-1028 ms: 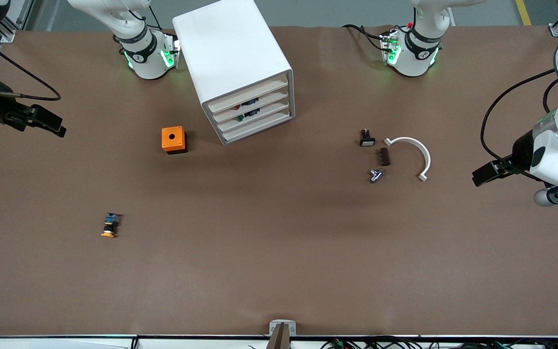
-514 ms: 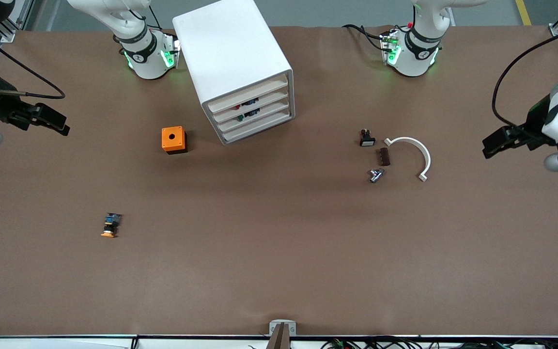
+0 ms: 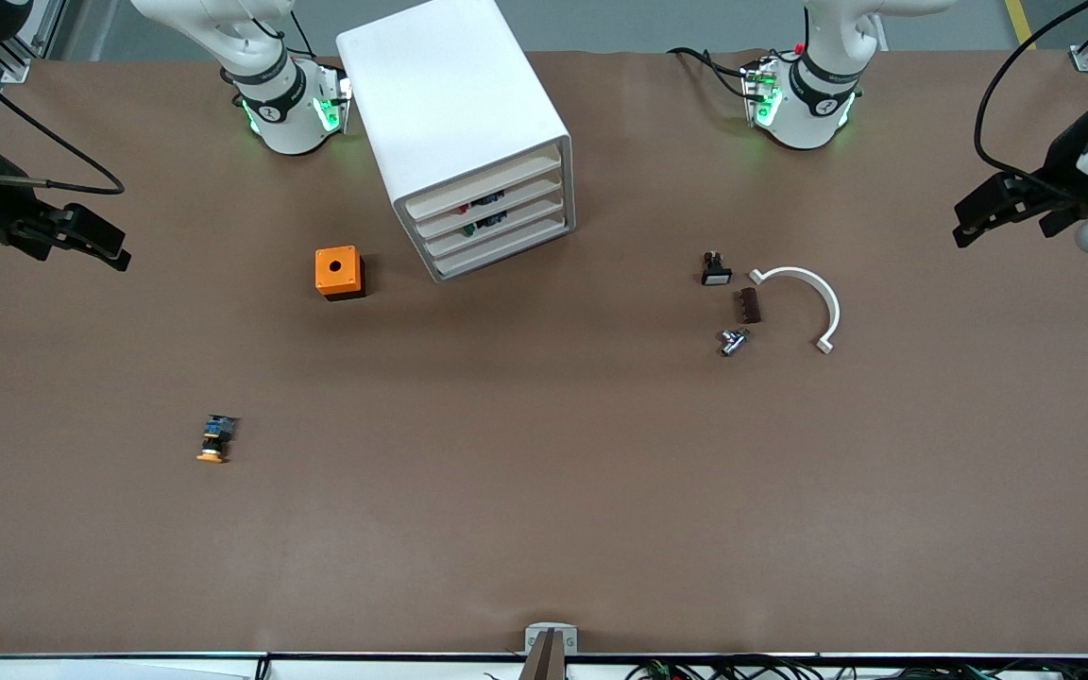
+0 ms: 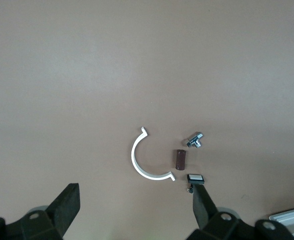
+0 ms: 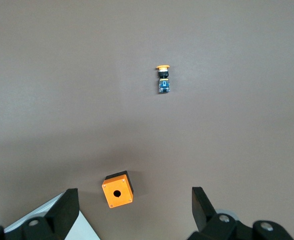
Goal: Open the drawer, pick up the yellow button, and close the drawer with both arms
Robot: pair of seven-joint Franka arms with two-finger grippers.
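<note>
The right gripper (image 3: 100, 246) hangs in the air over the right arm's end of the table (image 3: 544, 529), fingers spread wide and holding nothing; in the right wrist view the two fingertips (image 5: 69, 200) stand far apart with an orange cube on the tabletop between them.

The button (image 3: 214, 440) lies on its side on the table, toward the right arm's end and nearer to the front camera than anything else there. Its orange cap points toward the front camera, with the black-and-blue body above it in that view. The right wrist view shows it too (image 5: 162, 80), well apart from the orange cube (image 3: 339, 272), which sits farther from the front camera, near the cabinet's lower corner, its round hole facing up.

The white cabinet (image 3: 450, 104) stands between the two arm bases, turned at a slant. The drawer (image 3: 483, 181), the topmost of its four trays, sits pushed in flush with the three below it. Small dark parts show in the gaps between the lower trays.

Toward the left arm's end lies a loose cluster: a black part with a white cap (image 3: 715, 271), a small brown block (image 3: 749, 305), a small metal fitting (image 3: 731, 341) and a white half-ring (image 3: 804, 300), all close together but not touching.

The left gripper (image 3: 974, 222) hangs over the left arm's end of the table, its fingers open and empty; the left wrist view shows the fingertips (image 4: 69, 202) wide apart.
</note>
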